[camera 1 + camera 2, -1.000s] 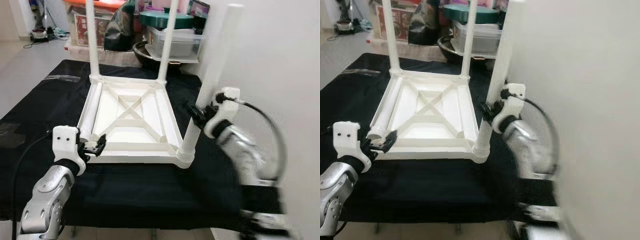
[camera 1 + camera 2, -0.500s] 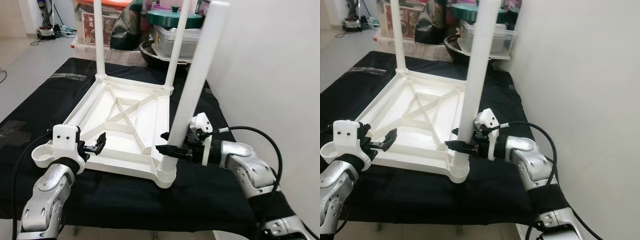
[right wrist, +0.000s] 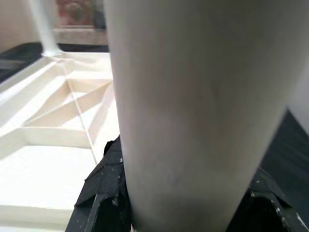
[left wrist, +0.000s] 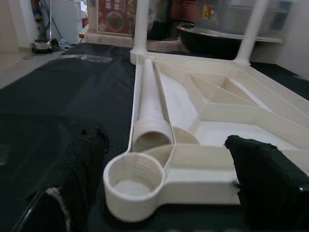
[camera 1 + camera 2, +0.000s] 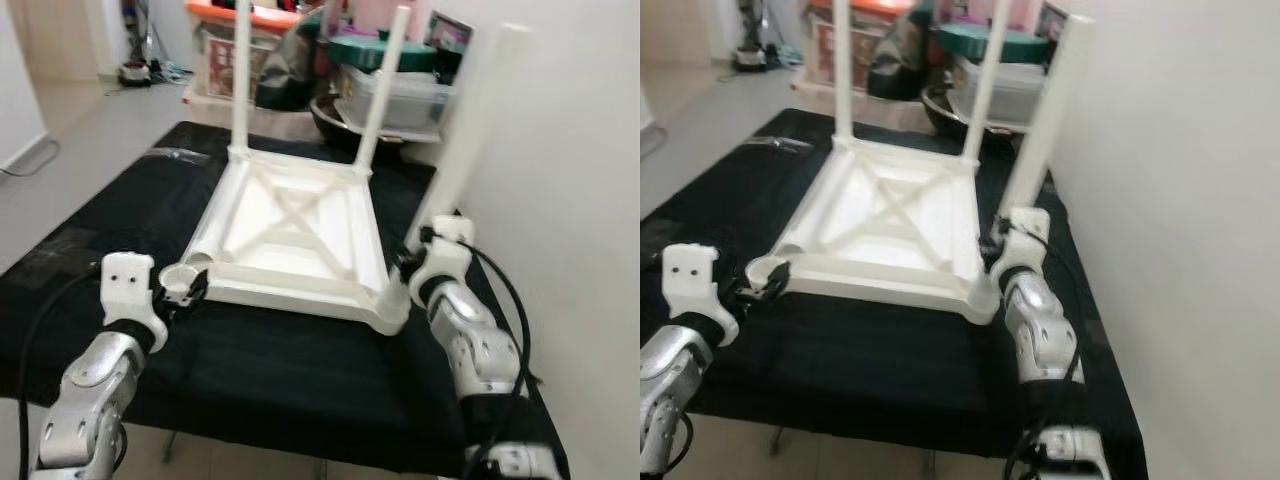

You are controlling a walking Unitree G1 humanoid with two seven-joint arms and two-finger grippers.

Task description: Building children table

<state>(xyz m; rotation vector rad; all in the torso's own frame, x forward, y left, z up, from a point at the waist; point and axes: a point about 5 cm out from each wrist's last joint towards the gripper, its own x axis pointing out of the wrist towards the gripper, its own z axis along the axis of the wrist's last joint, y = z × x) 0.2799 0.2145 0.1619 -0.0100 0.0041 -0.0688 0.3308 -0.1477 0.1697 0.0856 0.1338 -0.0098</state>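
Observation:
A white children's table lies upside down on a black cloth. Two legs stand upright in its far corners. A third leg rises from the near right corner, and my right gripper is shut on it low down; in the right wrist view that leg sits between the black fingers. A loose fourth leg lies inside the frame along the left edge. My left gripper is open, its fingers on either side of the empty near-left corner socket.
Clear storage boxes, a dark pan and a black bag are stacked behind the table. A white wall stands close on the right. Bare floor lies to the left, and the cloth's front edge is near my arms.
The camera has shifted. My right gripper has stayed shut on the near right leg while moving lower. The left gripper now straddles the empty corner socket.

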